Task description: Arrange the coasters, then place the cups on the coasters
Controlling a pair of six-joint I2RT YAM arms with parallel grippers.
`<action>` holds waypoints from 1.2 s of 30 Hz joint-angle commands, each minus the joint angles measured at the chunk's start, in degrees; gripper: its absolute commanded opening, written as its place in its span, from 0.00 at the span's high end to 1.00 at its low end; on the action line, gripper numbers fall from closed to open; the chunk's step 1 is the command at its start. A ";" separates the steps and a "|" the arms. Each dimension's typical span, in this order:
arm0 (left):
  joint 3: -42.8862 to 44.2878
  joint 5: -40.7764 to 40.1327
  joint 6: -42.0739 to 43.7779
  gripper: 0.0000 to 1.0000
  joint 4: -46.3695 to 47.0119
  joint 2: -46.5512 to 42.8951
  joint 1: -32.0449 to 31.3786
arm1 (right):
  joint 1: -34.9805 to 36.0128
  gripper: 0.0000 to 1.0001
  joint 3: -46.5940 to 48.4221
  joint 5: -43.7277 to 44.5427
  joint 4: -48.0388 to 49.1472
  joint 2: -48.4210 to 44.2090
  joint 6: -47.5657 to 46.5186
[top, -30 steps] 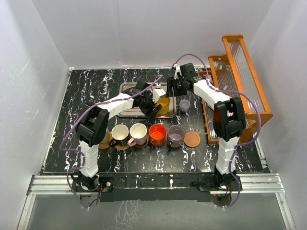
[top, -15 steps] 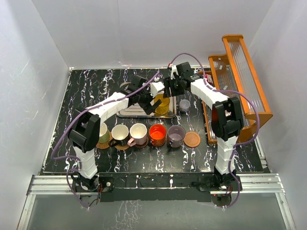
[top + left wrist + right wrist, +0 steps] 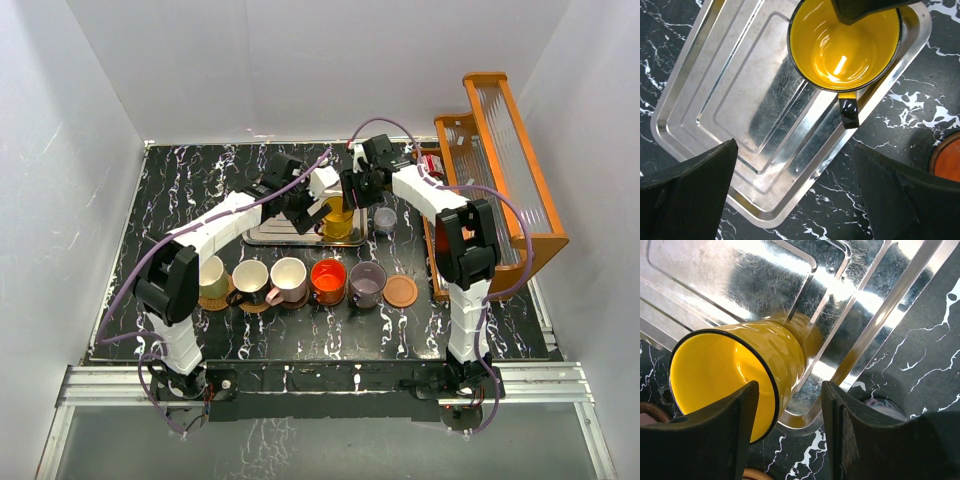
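The left gripper has let go and backed off toward 9 o'clock, its jaws spread wide. The yellow mug stands at the tray's 3 o'clock end. The right gripper has moved in and straddles its rim, half spread; whether it pinches yet I cannot tell. This looks like a handover. The last bare coaster waits at 5 o'clock.

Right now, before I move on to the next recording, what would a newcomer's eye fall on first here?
The bright yellow mug on the steel tray at the back centre, with the right gripper straddling its rim and the left gripper hanging wide open over the tray. Next comes the row of five mugs on coasters along the front, with one bare coaster at its right end.
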 commanded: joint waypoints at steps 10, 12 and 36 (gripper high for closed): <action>0.22 -2.46 -0.09 0.01 -3.05 -3.96 -0.12 | 0.86 0.66 5.50 1.45 0.03 1.20 -1.51; -0.15 -2.43 -0.06 0.01 -2.80 -4.34 -0.07 | 0.92 0.70 5.89 1.51 -0.14 1.34 -1.59; -0.14 -3.51 -0.67 0.01 -3.06 -7.05 -0.08 | -4.51 1.00 18.60 -0.43 -10.57 -5.30 -5.10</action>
